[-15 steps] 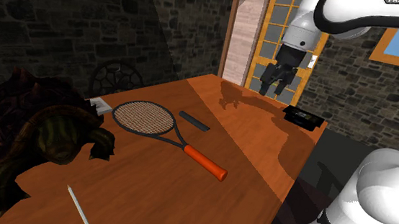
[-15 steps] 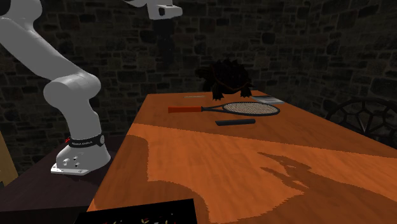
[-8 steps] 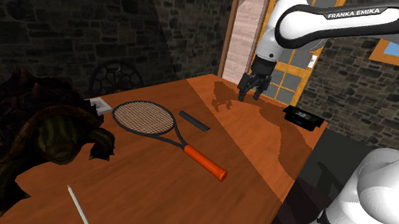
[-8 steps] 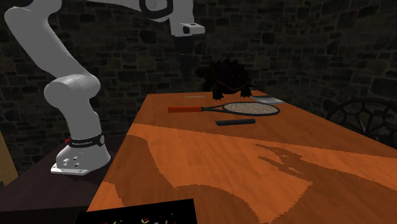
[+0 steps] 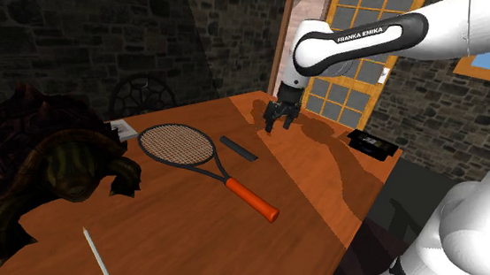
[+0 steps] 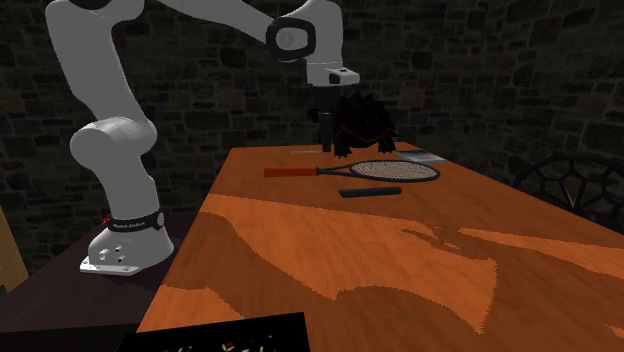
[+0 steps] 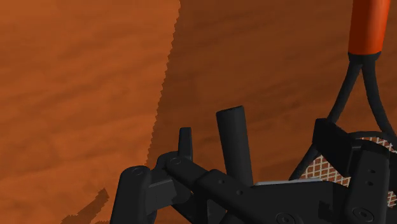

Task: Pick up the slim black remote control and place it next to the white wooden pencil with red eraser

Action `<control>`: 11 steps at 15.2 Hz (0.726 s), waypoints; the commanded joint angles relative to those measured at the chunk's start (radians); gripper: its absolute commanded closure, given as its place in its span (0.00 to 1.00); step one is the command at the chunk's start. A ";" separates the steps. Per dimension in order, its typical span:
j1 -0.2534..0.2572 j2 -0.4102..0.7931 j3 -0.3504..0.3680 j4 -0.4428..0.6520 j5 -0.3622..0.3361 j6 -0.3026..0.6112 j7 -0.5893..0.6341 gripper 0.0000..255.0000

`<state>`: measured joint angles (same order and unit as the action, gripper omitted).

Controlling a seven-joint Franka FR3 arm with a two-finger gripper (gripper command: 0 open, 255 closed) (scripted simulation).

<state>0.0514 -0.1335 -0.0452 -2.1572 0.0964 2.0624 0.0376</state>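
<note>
The slim dark remote (image 5: pixel 239 148) lies flat on the orange-brown table beside the racket's head; it also shows as remote (image 6: pixel 370 191) and remote (image 7: pixel 233 145). The white pencil (image 5: pixel 98 255) rests near the table's front edge in the shoulder view, far from the remote, and appears as a thin pale pencil (image 6: pixel 305 151) at the far end in the second exterior view. My gripper (image 5: pixel 279 123) hangs above the table, a short way beyond the remote toward the shoulder view's right. It is open and holds nothing. The gripper (image 6: pixel 329 148) points down.
A racket (image 5: pixel 181 145) with an orange handle (image 5: pixel 253 199) lies between remote and pencil. A large dark turtle figure (image 5: pixel 51 163) sits at the shoulder view's left. A flat grey item (image 5: pixel 124 130) lies by it. A black box (image 5: pixel 373 145) stands at the far right edge.
The arm has swung from in front of the window down and toward the shoulder view's left. The gripper now hangs lower, close to the remote. Nothing on the table has moved.
</note>
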 commanded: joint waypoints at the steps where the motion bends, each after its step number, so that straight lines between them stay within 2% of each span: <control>1: 0.003 0.084 0.001 0.051 0.004 0.025 -0.012 0.00; 11: 0.014 0.486 0.017 0.374 0.011 0.065 -0.051 0.00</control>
<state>0.0642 0.3089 -0.0301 -1.8214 0.1081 2.1256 -0.0109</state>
